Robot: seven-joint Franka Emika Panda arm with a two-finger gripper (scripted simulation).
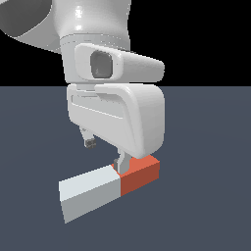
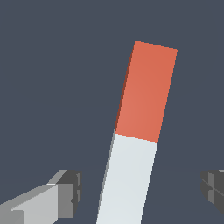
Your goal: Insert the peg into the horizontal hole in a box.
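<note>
In the exterior view, the peg [image 1: 105,186] lies flat on the dark grey tabletop [image 1: 206,206]. Its pale grey-white part is toward the exterior view's left and comes nearer to the camera, and its red-orange part is toward the exterior view's right. The white arm [image 1: 117,112] stands above the peg and hides the middle of the scene.

The end effector [image 1: 105,153] hangs low over the peg, near the line where the white colour meets the red. One finger [image 1: 88,141] is seen on the exterior view's left, above and behind the white part, clear of the peg. The other finger [image 1: 122,164] reaches down just at the near edge of the red part; whether it touches the peg I cannot tell.

In the wrist view, the peg [image 2: 138,140] runs between the two dark fingertips [image 2: 70,187], slightly tilted. The end effector [image 2: 142,186] is spread wide, and there is bare tabletop [image 2: 52,87] between each fingertip and the sides of the peg. It holds nothing.

The box and its hole do not show in either view.
</note>
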